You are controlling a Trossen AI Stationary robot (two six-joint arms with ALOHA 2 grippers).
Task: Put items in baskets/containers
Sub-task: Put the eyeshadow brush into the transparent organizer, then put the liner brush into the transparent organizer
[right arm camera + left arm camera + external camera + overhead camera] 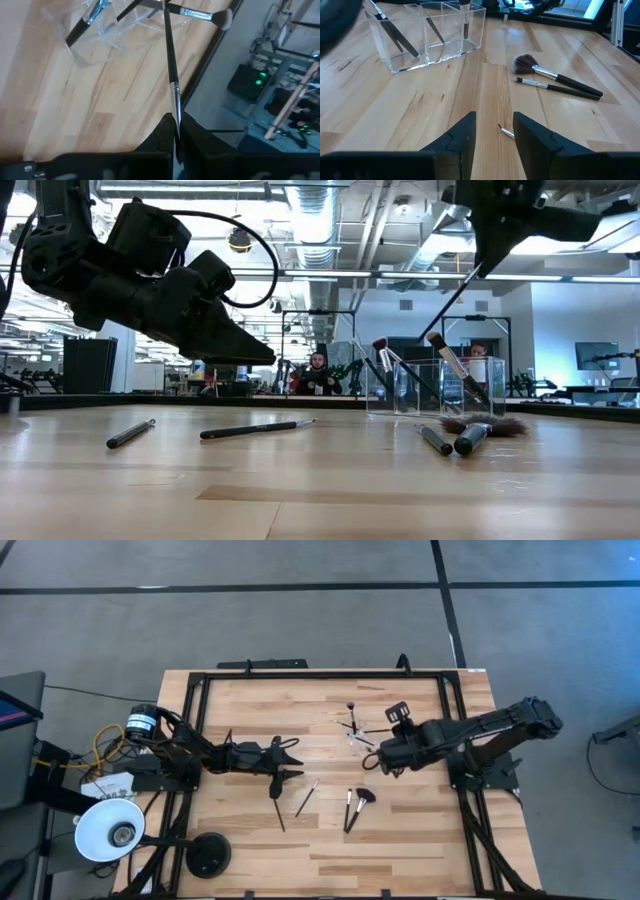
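Note:
A clear container with compartments (355, 732) stands on the table's far middle, and several brushes lean in it (395, 35). My right gripper (372, 762) hovers just to the right of it, shut on a slim dark brush (169, 55) whose free end reaches over the container (110, 30). My left gripper (298, 766) is open above the table's middle (494, 122) and touches nothing. Loose brushes lie flat on the wood: a dark one (278, 808), a thin one (307, 798), and a pair (348, 810) that includes a fan-headed brush (526, 64). My right gripper pinches the brush between its two fingers at the silver ferrule (175, 107). The handle sticks out forward past the fingertips, along them. The brush (455, 285) is lifted clear of the table and slants down toward the container. Whether its free end touches the container I cannot tell.
A white round lamp shade (110, 830) and a black round base (208, 855) sit at the table's near left corner. Black frame rails (320, 675) run along the table's far and side edges. Bare wood lies near of the loose brushes. People sit in the room behind (318, 372).

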